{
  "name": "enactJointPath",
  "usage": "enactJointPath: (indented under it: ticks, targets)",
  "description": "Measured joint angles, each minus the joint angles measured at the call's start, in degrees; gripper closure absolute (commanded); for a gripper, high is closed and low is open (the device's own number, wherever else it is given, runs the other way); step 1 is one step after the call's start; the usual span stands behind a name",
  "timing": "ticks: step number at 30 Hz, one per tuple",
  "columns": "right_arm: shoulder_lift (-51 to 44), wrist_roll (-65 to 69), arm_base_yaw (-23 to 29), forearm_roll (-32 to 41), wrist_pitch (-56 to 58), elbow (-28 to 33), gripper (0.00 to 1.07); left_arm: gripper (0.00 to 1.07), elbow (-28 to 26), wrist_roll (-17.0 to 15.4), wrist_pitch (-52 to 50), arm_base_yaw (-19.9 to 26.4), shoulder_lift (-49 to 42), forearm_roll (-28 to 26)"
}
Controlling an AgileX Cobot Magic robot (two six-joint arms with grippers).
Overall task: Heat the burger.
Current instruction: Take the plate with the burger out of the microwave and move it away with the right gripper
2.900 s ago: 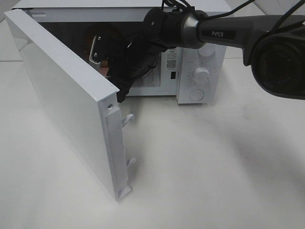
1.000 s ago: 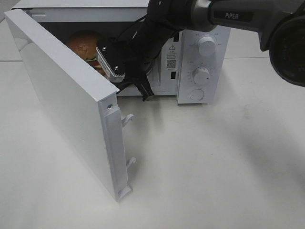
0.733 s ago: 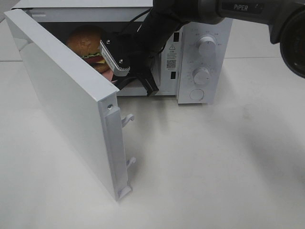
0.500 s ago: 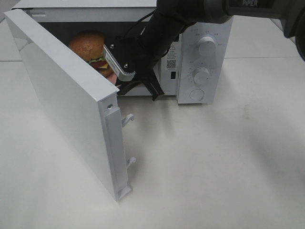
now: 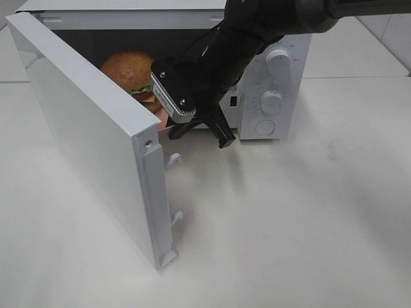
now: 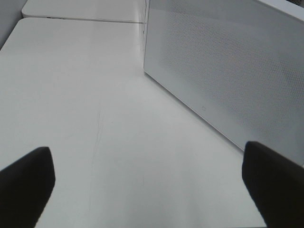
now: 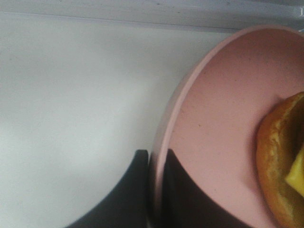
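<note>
A: Microwave (image 5: 270, 77), white, door (image 5: 90, 135) swung wide open. Contents?

B: Burger (image 5: 131, 74), one, orange-brown bun, lettuce and tomato layers showing. It sits inside the microwave cavity, toward the hinge side, on a pink plate (image 7: 223, 133).

A: Plate position?

B: At the mouth of the microwave, its near rim showing just behind the door's free edge. The burger rests on it, off toward one side.

A: Right gripper (image 7: 154, 190)?

B: Black, reaching in from the microwave's control-panel side. Fingers (image 7: 128, 190) pinched narrow on the plate's rim, one above and one below the edge. It holds the plate, not the burger.

A: Left gripper (image 6: 147, 185)?

B: Outside the microwave, beside the door's perforated face. Jaws spread wide, nothing between them, only the bare table (image 6: 85, 104) beneath.

A: Panel items?

B: Two knobs (image 5: 273, 99) and one round button, right of the cavity.
</note>
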Motion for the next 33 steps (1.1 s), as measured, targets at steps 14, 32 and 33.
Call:
enactJointPath:
  ticks: [14, 32, 33]
  targets:
    - [-8.02, -1.26, -0.11, 0.69, -5.5, 14.27, 1.07, 0.07, 0.0, 0.0, 0.0, 0.0, 0.0, 0.0]
    - [-18.62, -5.04, -0.63, 5.21, -13.69, 31.74, 1.07, 0.07, 0.0, 0.0, 0.0, 0.0, 0.0, 0.0]
    - [-19.48, -5.27, -0.63, 5.44, -14.78, 33.29, 1.07, 0.07, 0.0, 0.0, 0.0, 0.0, 0.0, 0.0]
